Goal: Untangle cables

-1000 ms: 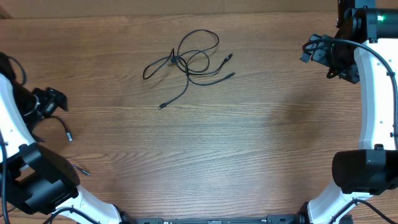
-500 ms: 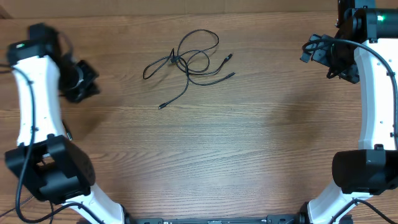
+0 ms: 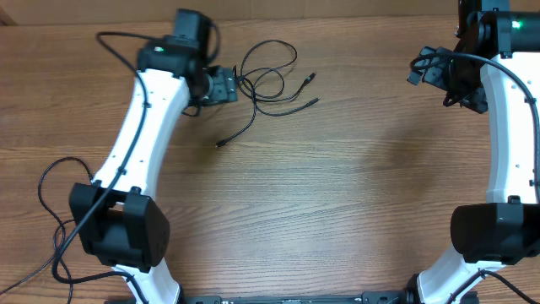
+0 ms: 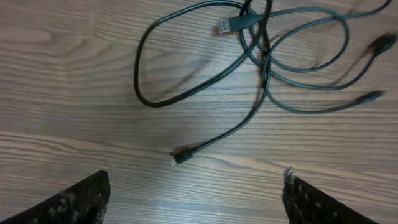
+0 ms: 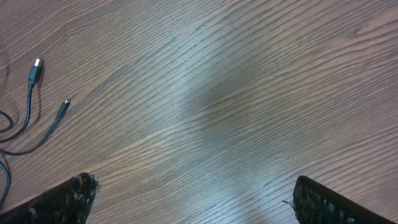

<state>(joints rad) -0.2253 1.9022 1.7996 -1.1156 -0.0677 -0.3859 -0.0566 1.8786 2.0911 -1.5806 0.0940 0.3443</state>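
Observation:
The cables (image 3: 257, 84) lie as a loose black tangle at the back middle of the wooden table, with loops crossing and several plug ends spread out. My left gripper (image 3: 226, 85) hovers open over the tangle's left edge. In the left wrist view the cables (image 4: 266, 68) fill the top, a small plug end (image 4: 181, 155) lies just ahead of my left gripper (image 4: 196, 190), and nothing sits between the fingers (image 4: 81, 199). My right gripper (image 3: 426, 67) hangs open at the back right, far from the tangle. Two plug ends (image 5: 34, 70) show at the left of its view.
The left arm's own thick black cable (image 3: 55, 211) loops over the table's left side. The table's far edge (image 3: 354, 10) runs just behind the tangle. Bare wood lies below my right gripper (image 5: 193, 193).
My left arm has swung from the near-left edge up and across to the tangle's left side. The cables and the right arm have not moved.

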